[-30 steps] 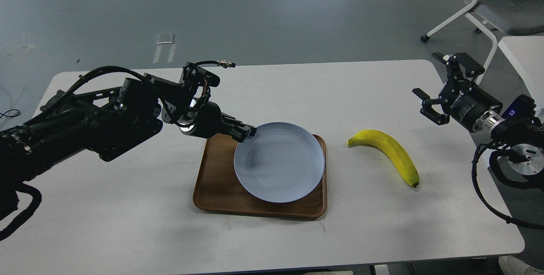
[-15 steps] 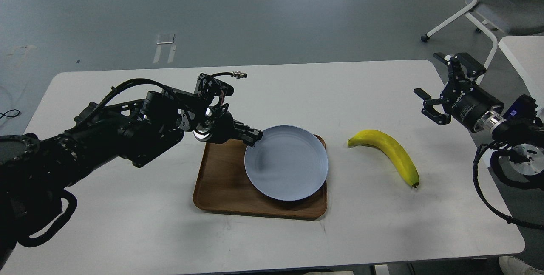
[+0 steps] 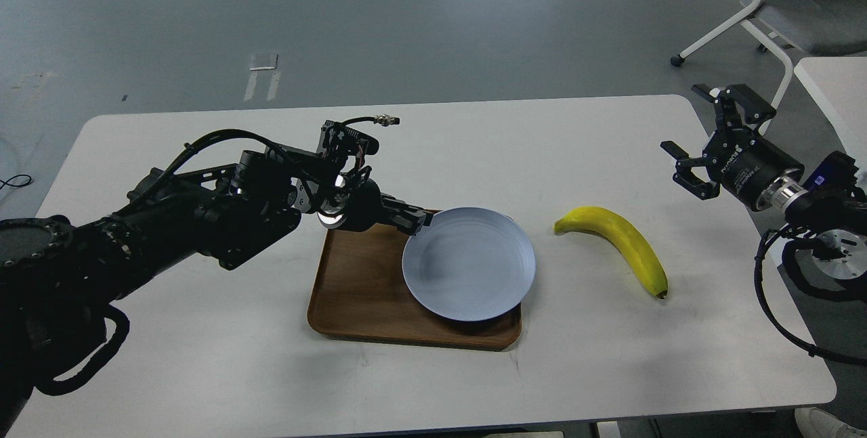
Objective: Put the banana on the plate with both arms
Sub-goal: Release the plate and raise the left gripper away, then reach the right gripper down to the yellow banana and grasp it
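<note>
The pale blue-grey plate [image 3: 469, 263] is over the right part of the brown wooden tray [image 3: 359, 296], its right rim reaching past the tray's edge. My left gripper [image 3: 418, 220] is shut on the plate's upper left rim. The yellow banana [image 3: 623, 243] lies on the white table to the right of the plate, stem end toward the plate, dark tip toward the front. My right gripper [image 3: 691, 160] is open and empty, above the table to the upper right of the banana.
The white table [image 3: 203, 357] has its right edge beneath my right arm. A white office chair [image 3: 765, 18] and another white table corner [image 3: 833, 86] stand behind on the right.
My left gripper has moved to the right, carrying the plate with it across the tray toward the banana. The right gripper and the banana have barely moved.
</note>
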### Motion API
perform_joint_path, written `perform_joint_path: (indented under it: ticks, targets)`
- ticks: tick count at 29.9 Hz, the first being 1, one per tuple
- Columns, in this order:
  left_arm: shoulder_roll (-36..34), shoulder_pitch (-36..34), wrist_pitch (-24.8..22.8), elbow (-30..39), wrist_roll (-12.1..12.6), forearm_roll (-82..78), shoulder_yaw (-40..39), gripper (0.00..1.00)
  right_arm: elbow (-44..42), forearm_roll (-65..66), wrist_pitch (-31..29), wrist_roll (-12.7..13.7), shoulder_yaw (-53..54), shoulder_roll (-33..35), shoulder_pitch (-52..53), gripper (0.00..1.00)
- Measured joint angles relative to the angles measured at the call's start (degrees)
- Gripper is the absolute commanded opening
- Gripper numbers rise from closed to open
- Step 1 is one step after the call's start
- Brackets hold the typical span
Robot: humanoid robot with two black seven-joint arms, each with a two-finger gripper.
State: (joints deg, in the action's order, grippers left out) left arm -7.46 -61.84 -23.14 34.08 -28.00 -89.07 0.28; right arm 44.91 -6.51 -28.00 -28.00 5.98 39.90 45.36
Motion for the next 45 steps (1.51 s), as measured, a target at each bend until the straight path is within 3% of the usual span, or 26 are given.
perform_joint_path:
  ticks: [5,12,17,22,27,37,45]
  targets:
    - [-4.2,-2.3,0.1,0.3,0.0,13.6,-0.9,0.99,0.0,0.0,0.0,0.0,0.2,0.7,0.1,1.0]
    - [-10.8,-3.8,-0.7,0.6,0.0,53.9,-1.1,0.99,0.0,0.0,0.0,0.0,0.3,1.1,0.0,1.0]
    - [-16.9,-0.1,-3.8,0.6,0.0,77.4,-2.5,0.99,-0.1,0.1,0.0,0.0,0.1,1.2,0.0,1.0]
    - [-20.7,9.0,-4.8,0.5,0.0,82.2,-12.0,0.99,-0.3,3.6,0.0,0.0,-0.1,1.5,0.4,1.0]
    - [-20.6,16.0,-4.9,0.4,0.0,82.4,-20.9,0.99,-0.2,17.9,0.0,0.0,-0.2,3.3,1.9,1.0]
    - [-20.1,17.5,-4.9,0.5,0.0,82.4,-22.5,0.99,2.7,55.9,0.0,0.0,-1.7,6.3,11.6,1.0]
    - [-20.6,17.3,-4.9,0.6,0.0,82.5,-23.0,0.99,3.0,75.4,0.0,0.0,-15.6,1.3,23.9,1.0]
